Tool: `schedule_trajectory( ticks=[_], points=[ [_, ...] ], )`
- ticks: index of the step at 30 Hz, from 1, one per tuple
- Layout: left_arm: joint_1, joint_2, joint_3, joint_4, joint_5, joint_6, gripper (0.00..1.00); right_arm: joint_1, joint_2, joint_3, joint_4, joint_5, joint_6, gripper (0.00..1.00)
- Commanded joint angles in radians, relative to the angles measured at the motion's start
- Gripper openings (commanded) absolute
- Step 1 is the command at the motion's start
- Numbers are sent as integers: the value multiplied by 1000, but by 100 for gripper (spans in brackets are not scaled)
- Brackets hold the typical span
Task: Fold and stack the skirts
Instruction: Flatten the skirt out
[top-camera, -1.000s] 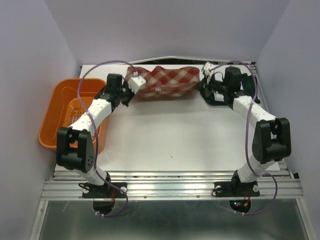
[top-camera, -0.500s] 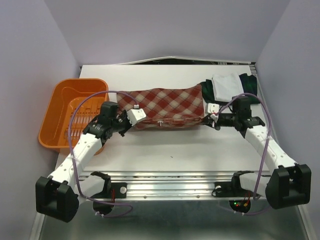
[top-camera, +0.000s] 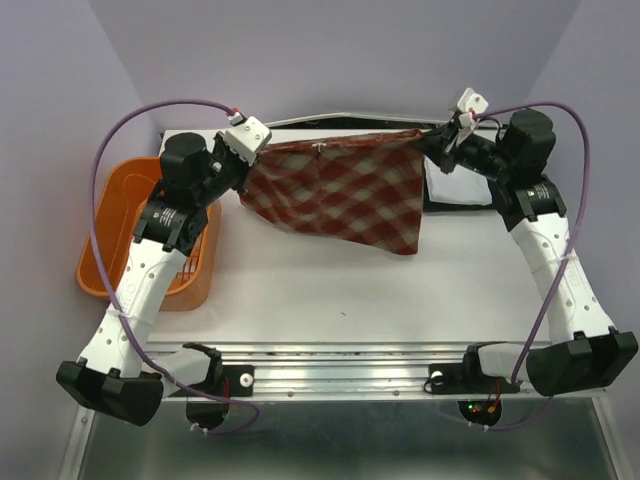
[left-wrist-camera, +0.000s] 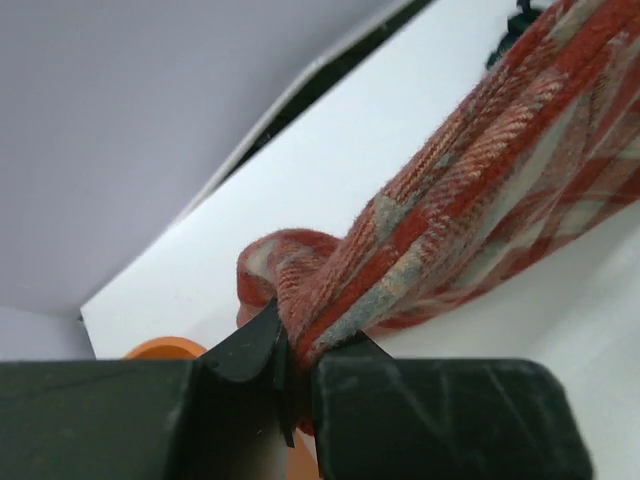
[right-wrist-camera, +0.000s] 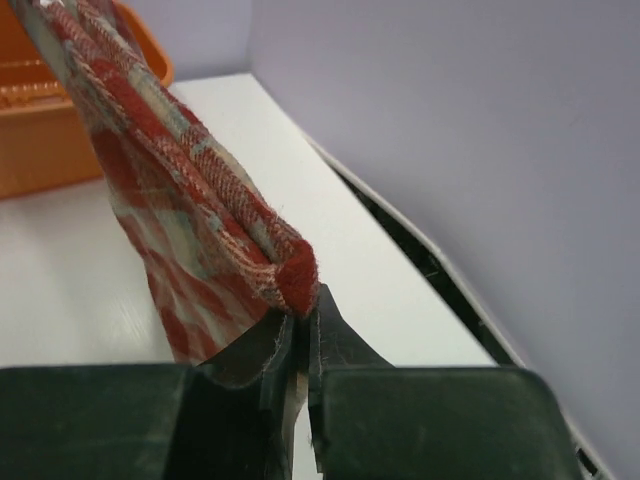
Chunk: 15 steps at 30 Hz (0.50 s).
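Even bright overhead light, soft shadows, wrist foregrounds blurred.

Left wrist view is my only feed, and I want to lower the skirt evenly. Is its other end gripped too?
Observer: Yes. The right gripper is shut on the red-and-tan plaid skirt at its other top corner.
Operator: Does it hang level?
Observer: From above, the top edge runs straight from the left gripper to the right one. The hem hangs longer on the right side.
Operator: Where's the stack?
Observer: A white skirt lies at the far right of the table, beside the right gripper.
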Motion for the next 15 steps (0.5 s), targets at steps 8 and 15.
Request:
schedule_trajectory(
  ticks=[8, 15],
  points=[
    [62, -257, 12, -31, -146, 13, 0, -76, -205, 44, -109, 244, -1, 1],
    [62, -456, 17, -172, -47, 30, 0, -76, -411, 43, -282, 247, -21, 1]
  ],
)
